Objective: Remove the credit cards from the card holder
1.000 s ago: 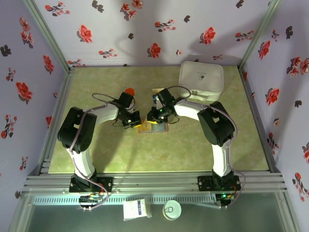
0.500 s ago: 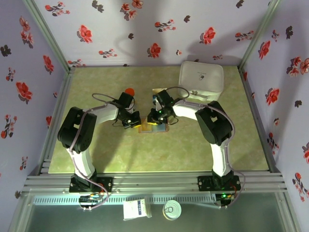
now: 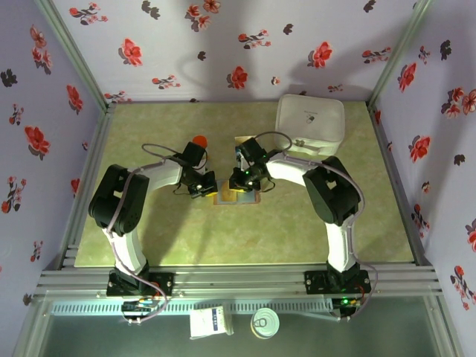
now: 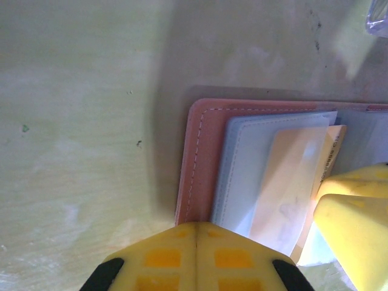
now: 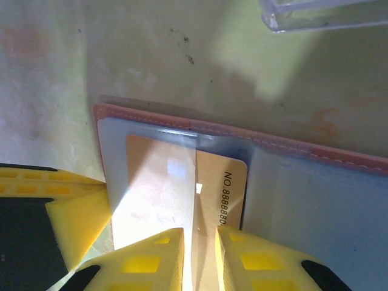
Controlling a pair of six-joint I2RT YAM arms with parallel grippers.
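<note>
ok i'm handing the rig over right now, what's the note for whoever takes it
Left gripper: jaws shut, tip pressing down on the edge of the open card holder.
Right gripper: jaws slightly open over the yellowish card, which is still partly in its pocket.
The card holder lies open and flat at mid-table, with a clear tray just beyond it.
Done: holder open and pinned.
Left: slide that card out, set it down, then check the other pockets for more cards.
</note>
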